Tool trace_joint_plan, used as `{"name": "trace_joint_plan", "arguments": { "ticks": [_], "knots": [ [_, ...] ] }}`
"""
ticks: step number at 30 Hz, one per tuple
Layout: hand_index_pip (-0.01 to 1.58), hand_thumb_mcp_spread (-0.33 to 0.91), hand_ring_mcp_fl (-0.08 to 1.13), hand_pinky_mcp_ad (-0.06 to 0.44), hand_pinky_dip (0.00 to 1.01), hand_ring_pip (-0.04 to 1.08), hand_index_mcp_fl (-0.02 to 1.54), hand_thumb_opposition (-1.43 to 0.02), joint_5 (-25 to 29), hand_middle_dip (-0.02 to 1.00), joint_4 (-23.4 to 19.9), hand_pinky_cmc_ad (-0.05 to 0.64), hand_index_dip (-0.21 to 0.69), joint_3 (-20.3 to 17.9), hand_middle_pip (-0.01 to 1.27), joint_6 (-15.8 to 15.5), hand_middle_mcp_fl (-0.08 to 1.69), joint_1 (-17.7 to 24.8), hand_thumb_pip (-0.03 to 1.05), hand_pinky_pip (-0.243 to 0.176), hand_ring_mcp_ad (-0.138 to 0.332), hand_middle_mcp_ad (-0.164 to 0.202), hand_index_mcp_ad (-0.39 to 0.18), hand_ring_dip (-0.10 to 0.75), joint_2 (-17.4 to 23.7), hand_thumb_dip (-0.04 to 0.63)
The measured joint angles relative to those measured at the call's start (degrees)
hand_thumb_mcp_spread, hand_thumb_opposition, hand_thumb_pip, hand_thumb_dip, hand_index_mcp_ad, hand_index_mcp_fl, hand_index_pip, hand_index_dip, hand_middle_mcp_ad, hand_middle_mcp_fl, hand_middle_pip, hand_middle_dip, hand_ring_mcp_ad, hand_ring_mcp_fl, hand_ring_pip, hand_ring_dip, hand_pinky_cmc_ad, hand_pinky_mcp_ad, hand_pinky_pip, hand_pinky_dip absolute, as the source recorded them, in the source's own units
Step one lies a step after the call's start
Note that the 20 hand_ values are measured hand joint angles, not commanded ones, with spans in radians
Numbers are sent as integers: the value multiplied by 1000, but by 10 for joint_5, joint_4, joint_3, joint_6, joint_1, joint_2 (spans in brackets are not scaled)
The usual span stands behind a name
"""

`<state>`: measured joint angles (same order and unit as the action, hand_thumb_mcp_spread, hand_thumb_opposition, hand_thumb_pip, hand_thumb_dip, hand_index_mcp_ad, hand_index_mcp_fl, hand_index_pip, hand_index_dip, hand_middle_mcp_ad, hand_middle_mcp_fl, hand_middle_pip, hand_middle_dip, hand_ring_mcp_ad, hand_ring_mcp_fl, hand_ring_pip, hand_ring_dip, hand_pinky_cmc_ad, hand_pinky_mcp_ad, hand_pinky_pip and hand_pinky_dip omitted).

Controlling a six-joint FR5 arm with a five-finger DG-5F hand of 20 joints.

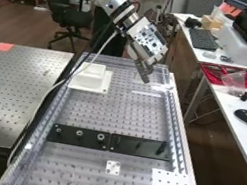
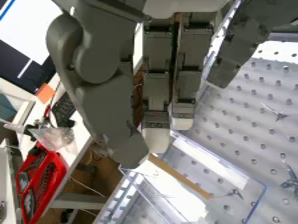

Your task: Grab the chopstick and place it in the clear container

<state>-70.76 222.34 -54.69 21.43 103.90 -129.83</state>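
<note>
In the high view the hand (image 1: 142,67) hangs over the far right part of the perforated bench, above the clear container (image 1: 156,87). In the wrist view the hand (image 2: 106,107) has its thumb tip close against a fingertip, pinching one end of the thin wooden chopstick (image 2: 181,177). From that pinch the chopstick slants out across the clear container (image 2: 255,201), which has bluish edges. Whether its free end touches the container cannot be told. The gripped end is partly hidden by the thumb and fingertip.
A white box on a white plate (image 1: 90,81) stands left of the container. Black mounting plates (image 1: 109,141) cross the bench, with small white plates (image 1: 169,181) nearer. A red tray (image 1: 227,76) lies on the side desk. A cable runs along the bench's left edge.
</note>
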Motion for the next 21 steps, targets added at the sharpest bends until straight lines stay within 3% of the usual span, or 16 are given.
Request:
{"name": "trace_joint_plan", "arguments": {
  "ticks": [21],
  "knots": [
    [1183,686,703,243,262,175,761,-1000,-10,709,48,476,5,67,712,-26,909,1,548,113,17,-24,-173,531,-47,269]
  ]
}}
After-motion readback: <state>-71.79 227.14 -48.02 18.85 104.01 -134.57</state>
